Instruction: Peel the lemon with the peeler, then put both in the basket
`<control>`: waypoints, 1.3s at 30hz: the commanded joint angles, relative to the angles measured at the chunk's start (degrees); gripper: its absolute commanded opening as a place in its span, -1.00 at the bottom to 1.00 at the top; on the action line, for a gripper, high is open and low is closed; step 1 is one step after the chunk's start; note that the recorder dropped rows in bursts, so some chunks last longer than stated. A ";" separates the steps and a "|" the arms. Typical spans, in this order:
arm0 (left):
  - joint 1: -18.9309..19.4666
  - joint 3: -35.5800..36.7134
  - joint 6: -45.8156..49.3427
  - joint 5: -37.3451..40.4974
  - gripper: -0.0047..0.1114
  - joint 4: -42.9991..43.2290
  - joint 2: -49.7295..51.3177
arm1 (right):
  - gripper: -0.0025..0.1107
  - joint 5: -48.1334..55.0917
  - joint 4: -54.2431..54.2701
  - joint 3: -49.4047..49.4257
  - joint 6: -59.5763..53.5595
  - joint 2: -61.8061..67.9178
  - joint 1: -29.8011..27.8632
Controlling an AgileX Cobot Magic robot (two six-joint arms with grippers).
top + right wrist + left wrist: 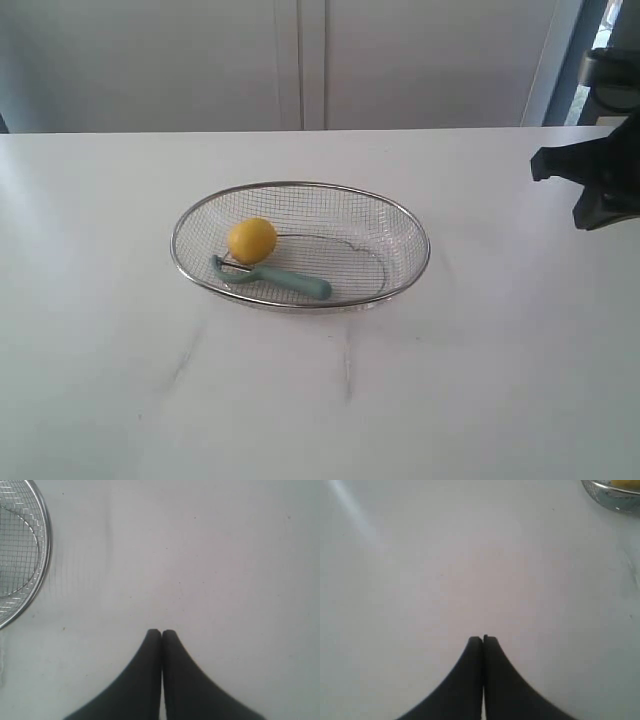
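On the exterior view I see the basket [427, 248] in the middle of the white table [480, 390]. The lemon [252, 240] sits inside it toward its left end, and the peeler [285, 281] lies in the basket just in front of the lemon. Part of the right arm [600, 175] shows dark at the right edge.

On the left wrist view, the left gripper [483, 639] hangs over bare table, its fingers pressed together and holding nothing; a bit of basket rim with a sliver of yellow shows in one corner.

On the right wrist view, the right gripper [161, 631] is likewise closed and empty, with the basket's mesh edge off to one side.
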 commanded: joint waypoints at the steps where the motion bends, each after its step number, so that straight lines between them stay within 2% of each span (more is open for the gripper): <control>1: 0.11 1.38 0.13 -0.27 -0.92 0.49 -0.40 | -0.96 -0.95 -0.15 0.21 0.00 -0.57 -0.50; 8: 0.11 4.89 0.38 -2.47 -0.92 0.97 -0.40 | -0.96 -1.50 -0.15 0.21 0.00 -0.57 -0.50; 39: 0.11 4.89 -0.24 -3.53 -0.92 -1.58 -0.40 | -0.96 -2.01 -0.15 0.21 0.00 -0.57 -0.50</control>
